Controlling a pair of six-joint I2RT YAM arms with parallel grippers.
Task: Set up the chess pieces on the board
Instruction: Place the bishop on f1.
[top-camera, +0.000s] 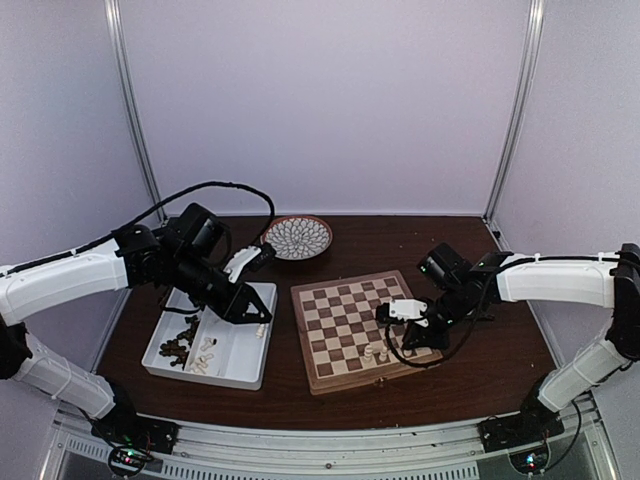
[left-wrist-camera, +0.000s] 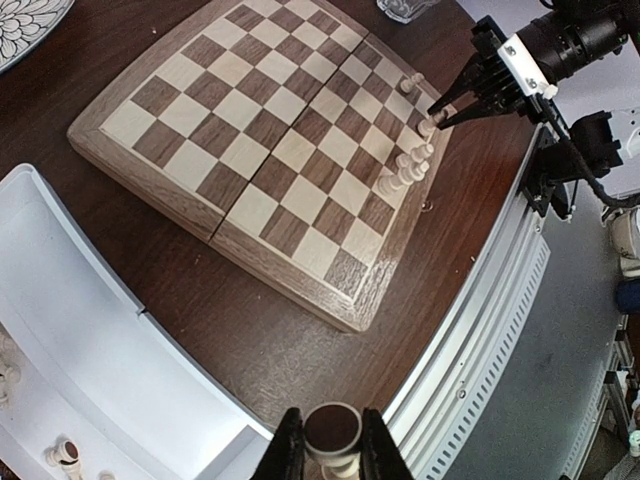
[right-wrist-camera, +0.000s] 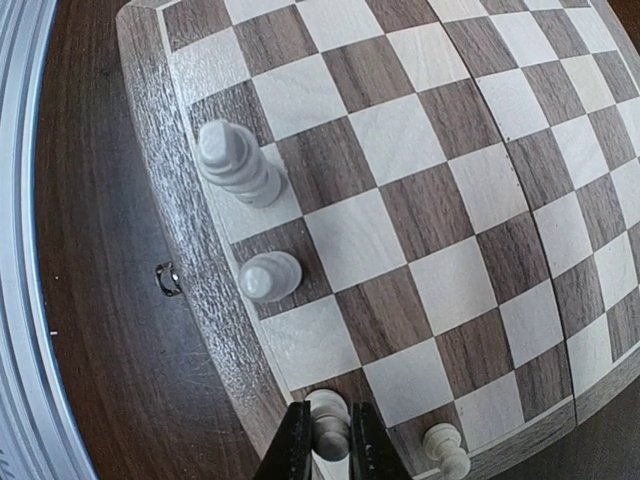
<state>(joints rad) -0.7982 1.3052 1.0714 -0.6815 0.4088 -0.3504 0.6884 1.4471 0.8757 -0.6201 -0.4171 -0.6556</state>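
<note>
The board (top-camera: 345, 328) lies in the middle of the table. Several cream-white chess pieces (left-wrist-camera: 405, 168) stand in a row along its near edge. My left gripper (left-wrist-camera: 332, 445) is shut on a cream piece with a dark felt base (left-wrist-camera: 332, 428). It hangs above the tray's right rim (top-camera: 262, 324), left of the board. My right gripper (right-wrist-camera: 330, 445) is shut on a cream piece (right-wrist-camera: 330, 425) over a dark square in the board's edge row, near the corner (top-camera: 410, 338). More cream pieces (right-wrist-camera: 236, 160) (right-wrist-camera: 270, 277) (right-wrist-camera: 445, 448) stand beside it.
A white two-compartment tray (top-camera: 240, 375) left of the board holds dark pieces (top-camera: 178, 348) and cream pieces (top-camera: 205, 358). A round patterned plate (top-camera: 298, 238) sits behind the board. The table's metal front rail (left-wrist-camera: 480, 330) runs close to the board's near edge.
</note>
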